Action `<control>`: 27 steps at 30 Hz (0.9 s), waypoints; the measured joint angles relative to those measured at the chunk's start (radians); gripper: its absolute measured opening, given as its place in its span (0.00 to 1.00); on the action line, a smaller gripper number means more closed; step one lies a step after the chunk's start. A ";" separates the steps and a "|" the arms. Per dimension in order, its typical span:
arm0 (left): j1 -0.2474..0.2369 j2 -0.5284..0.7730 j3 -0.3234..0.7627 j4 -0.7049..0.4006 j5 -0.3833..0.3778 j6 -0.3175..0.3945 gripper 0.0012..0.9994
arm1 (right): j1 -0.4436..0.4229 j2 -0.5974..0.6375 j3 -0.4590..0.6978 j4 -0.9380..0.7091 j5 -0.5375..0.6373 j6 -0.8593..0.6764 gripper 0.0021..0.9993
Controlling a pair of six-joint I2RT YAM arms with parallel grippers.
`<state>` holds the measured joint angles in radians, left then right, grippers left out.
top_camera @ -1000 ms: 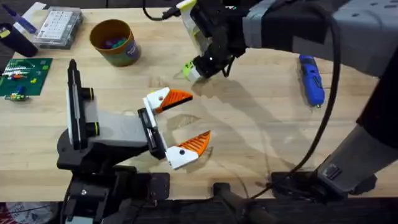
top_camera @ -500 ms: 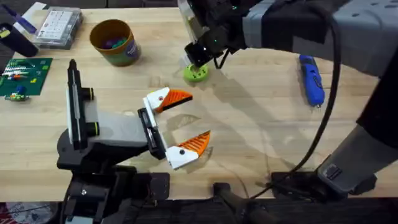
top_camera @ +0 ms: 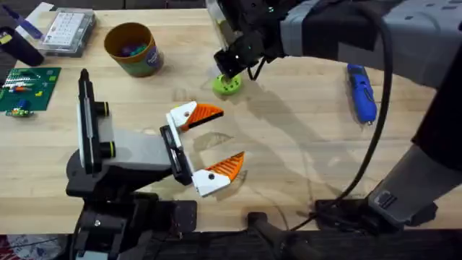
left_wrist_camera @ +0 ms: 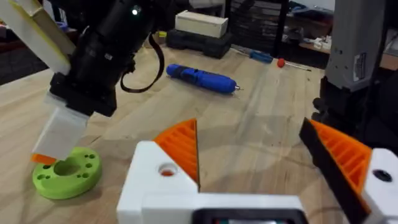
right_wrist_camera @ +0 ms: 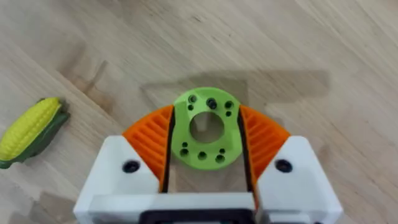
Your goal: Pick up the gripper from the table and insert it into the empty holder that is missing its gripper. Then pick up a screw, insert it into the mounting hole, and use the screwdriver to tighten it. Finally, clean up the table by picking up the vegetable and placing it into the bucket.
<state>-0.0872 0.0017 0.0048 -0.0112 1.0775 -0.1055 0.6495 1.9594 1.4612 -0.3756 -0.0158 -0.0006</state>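
Observation:
A flat green disc [top_camera: 228, 86] with a centre hole and small holes is held above the table [top_camera: 303, 159]. My right gripper [top_camera: 229, 72] holds it, orange pads [right_wrist_camera: 151, 138] pressed against both sides of the disc [right_wrist_camera: 200, 153]. A toy corn cob, the vegetable [right_wrist_camera: 31, 132], lies beside it. The blue screwdriver [top_camera: 361, 92] rests at the right, also seen past the disc [left_wrist_camera: 67, 176] as the screwdriver [left_wrist_camera: 200, 78]. The mustard bucket [top_camera: 132, 48] stands at the back left. My left gripper [top_camera: 209, 148] hangs open and empty mid-table. The holder and screw are out of view.
A clear compartment box [top_camera: 66, 30] and a green circuit board [top_camera: 27, 88] sit at the far left. The right arm spans the back right of the table. Bare wood lies between my left gripper and the screwdriver.
A second ago the right gripper held the green disc tilted above the table; it has raised it slightly and turned it flatter. The left arm has not moved.

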 joint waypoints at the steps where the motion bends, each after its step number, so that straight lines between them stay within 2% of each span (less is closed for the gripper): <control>1: 0.000 0.000 0.000 0.000 0.000 0.000 0.99 | 0.000 0.000 0.000 0.000 0.000 0.000 0.57; 18: 0.000 0.000 0.000 0.000 0.000 0.000 0.99 | 0.000 0.075 0.000 0.018 0.000 0.000 0.57; 27: 0.000 0.000 0.000 0.000 0.000 0.000 0.99 | 0.000 0.076 0.000 0.040 0.000 0.000 0.57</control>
<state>-0.0872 0.0017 0.0048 -0.0112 1.0775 -0.1056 0.6495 2.0357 1.4612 -0.3354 -0.0158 -0.0006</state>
